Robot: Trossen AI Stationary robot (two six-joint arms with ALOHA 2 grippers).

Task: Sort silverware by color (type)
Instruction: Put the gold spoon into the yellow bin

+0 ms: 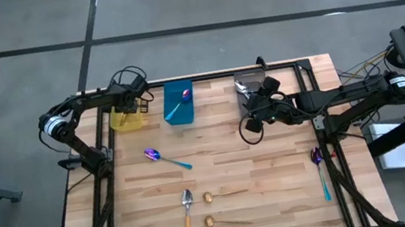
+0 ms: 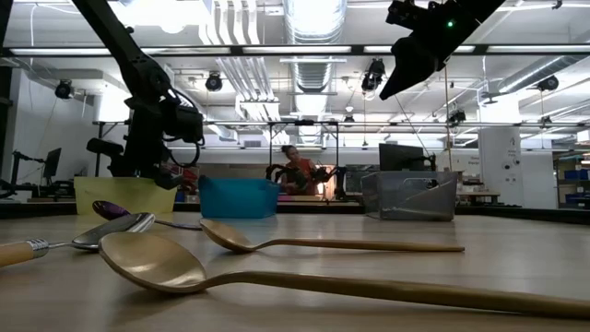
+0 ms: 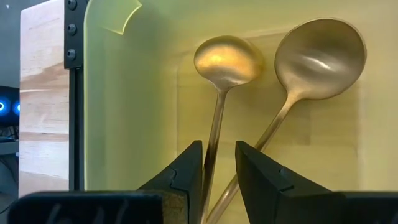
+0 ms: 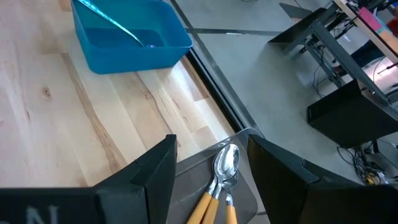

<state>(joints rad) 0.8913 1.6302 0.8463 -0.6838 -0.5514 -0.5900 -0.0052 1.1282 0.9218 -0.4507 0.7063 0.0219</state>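
Gold spoons (image 3: 219, 68) in yellow bin (image 3: 137, 93): handle ends hidden behind left fingers (image 3: 186, 174), contact unclear.
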